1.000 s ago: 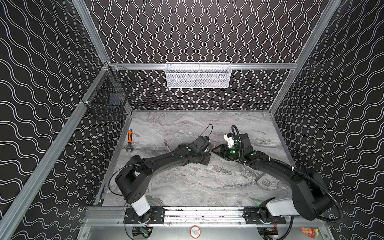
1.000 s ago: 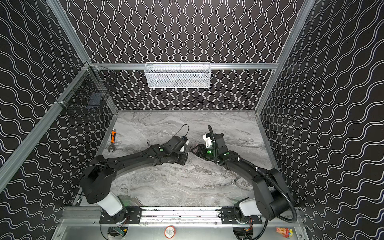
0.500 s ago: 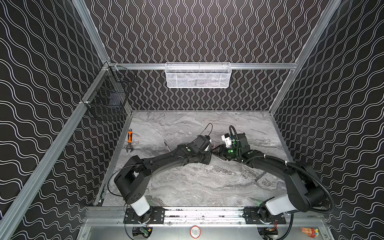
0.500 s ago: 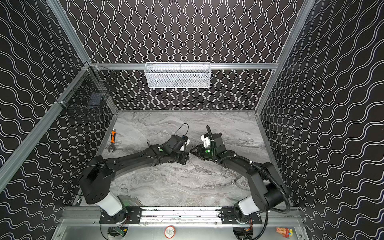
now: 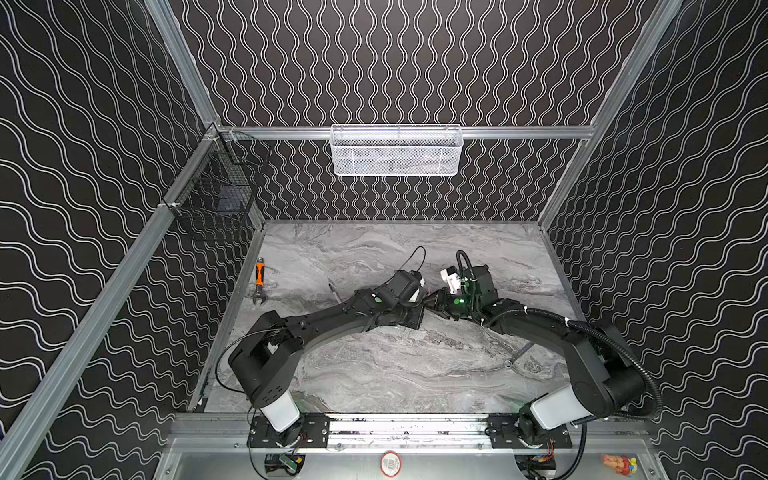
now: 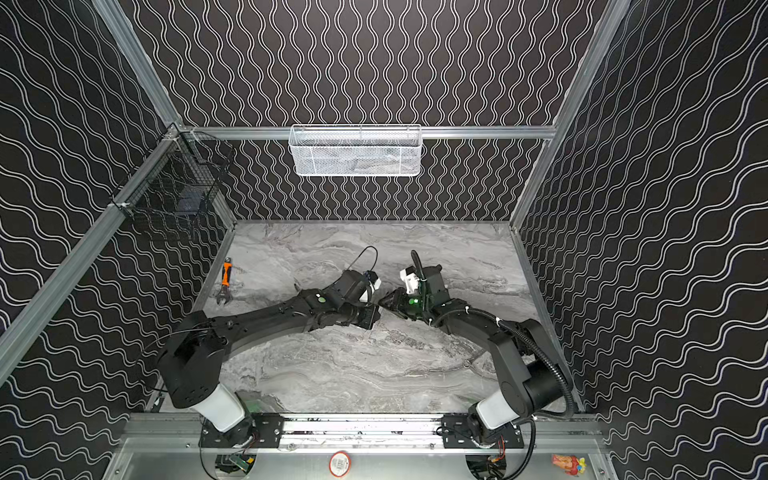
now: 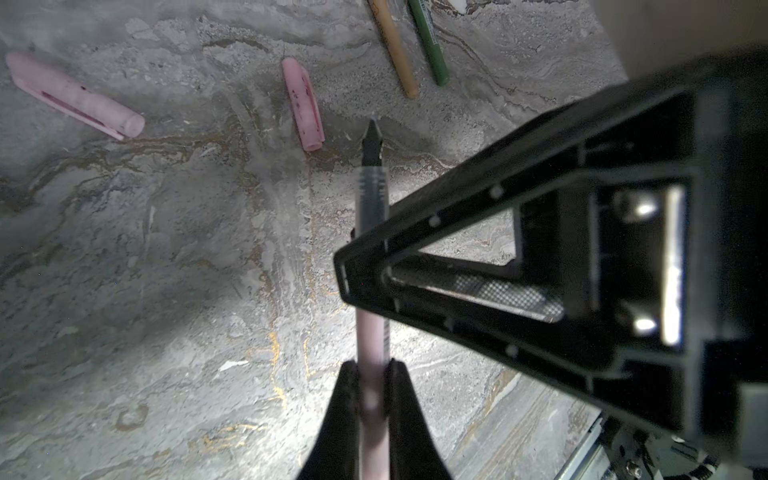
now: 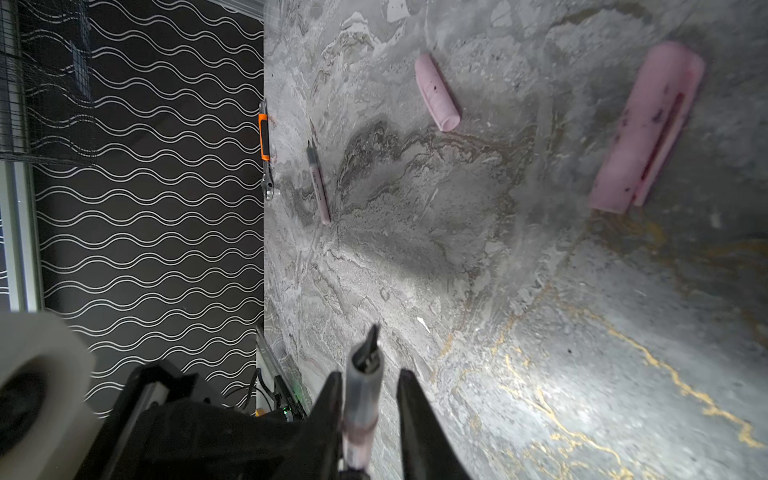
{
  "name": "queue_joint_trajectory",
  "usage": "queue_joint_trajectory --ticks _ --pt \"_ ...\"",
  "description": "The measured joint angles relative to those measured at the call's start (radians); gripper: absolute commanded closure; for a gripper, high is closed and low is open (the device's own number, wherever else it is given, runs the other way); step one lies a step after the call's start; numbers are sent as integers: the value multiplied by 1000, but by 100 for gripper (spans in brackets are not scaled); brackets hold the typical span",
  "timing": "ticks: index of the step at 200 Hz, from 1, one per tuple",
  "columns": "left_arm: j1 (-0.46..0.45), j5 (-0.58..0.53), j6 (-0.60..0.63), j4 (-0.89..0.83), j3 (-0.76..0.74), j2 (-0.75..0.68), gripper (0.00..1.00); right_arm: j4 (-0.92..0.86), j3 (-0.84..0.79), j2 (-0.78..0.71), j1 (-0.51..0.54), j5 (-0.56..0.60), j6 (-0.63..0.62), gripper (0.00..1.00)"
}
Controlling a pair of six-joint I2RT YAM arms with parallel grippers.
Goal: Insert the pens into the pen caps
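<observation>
A pale pink pen [image 7: 370,336] is pinched by the left gripper [image 7: 372,370]. It is straddled by the right gripper [image 8: 370,376], jaws slightly spread.

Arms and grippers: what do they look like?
Left arm and right arm: matte black, white base segment, green wrist light each. Thin black cable loops off the left; ribbed hose along the right. Left gripper and right gripper: black tapered fingers.
</observation>
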Motion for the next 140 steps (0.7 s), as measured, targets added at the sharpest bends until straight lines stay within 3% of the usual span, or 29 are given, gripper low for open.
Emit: queue_joint_trajectory --ticks 32,71,140 --pt "0 6 -2 4 0 3 91 7 1 0 2 -3 0 88" --pt "0 17 -2 9 0 9 68 5 1 -19 6 6 -2 90" --pt "0 38 3 0 -11 14 71 -34 20 -41 27 61 -54 90"
